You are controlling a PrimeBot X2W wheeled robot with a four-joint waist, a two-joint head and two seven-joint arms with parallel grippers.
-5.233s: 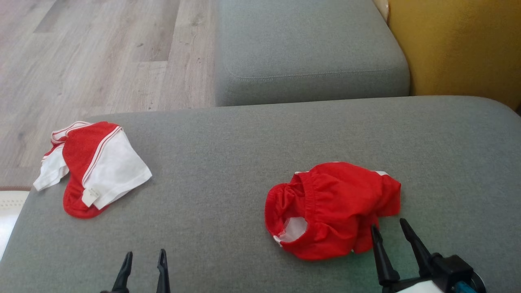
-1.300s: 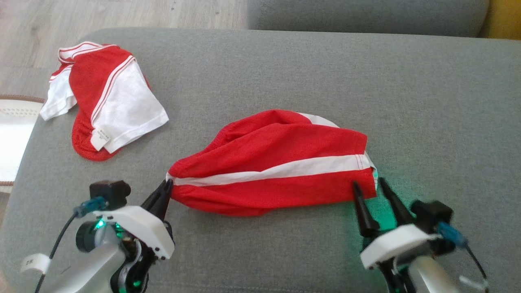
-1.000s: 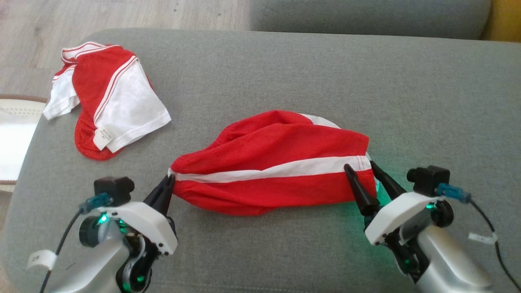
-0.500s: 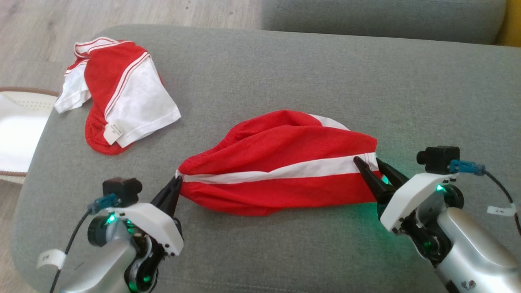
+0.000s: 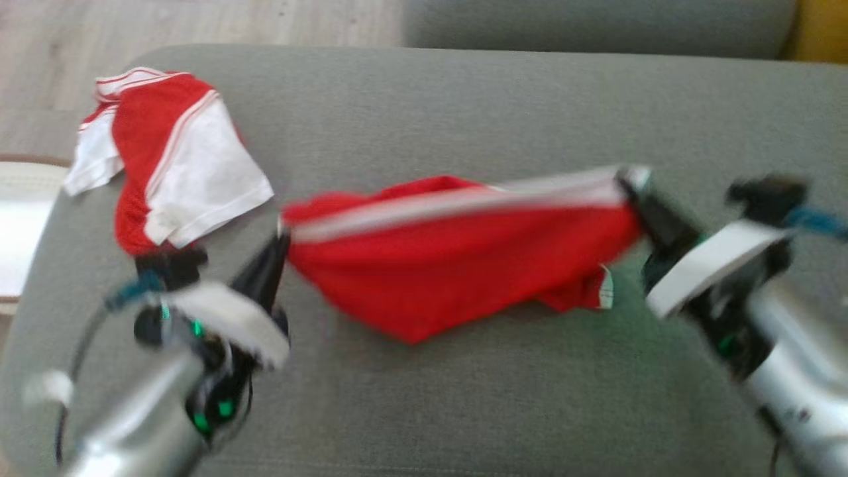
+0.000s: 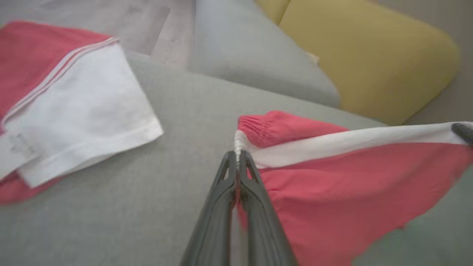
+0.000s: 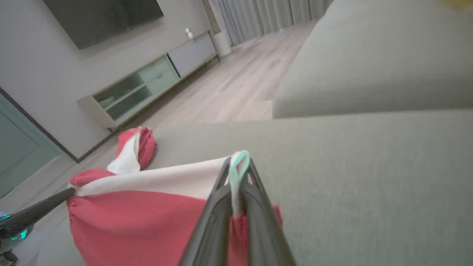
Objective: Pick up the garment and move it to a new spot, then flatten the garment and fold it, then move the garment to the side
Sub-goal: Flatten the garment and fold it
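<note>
The garment (image 5: 457,265) is a pair of red shorts with a white side stripe, held stretched above the grey sofa seat (image 5: 464,112). My left gripper (image 5: 281,232) is shut on its left end, at the gathered waistband (image 6: 240,142). My right gripper (image 5: 629,185) is shut on its right end, pinching the white hem (image 7: 238,170). The stripe runs taut between the two grips while the red cloth (image 6: 351,192) hangs below in a loose sag. In the right wrist view the left gripper's fingers (image 7: 40,210) show at the far end of the shorts (image 7: 147,221).
A second red and white garment (image 5: 165,159) lies crumpled at the seat's far left corner, near the edge. Wooden floor (image 5: 199,26) and a pale mat (image 5: 23,218) lie beyond that edge. Another grey cushion (image 5: 596,26) and a yellow cushion (image 6: 369,59) stand behind.
My right gripper has shut on the right hem. Both grippers have lifted the shorts off the seat, the right end higher, so the stripe now runs along the top.
</note>
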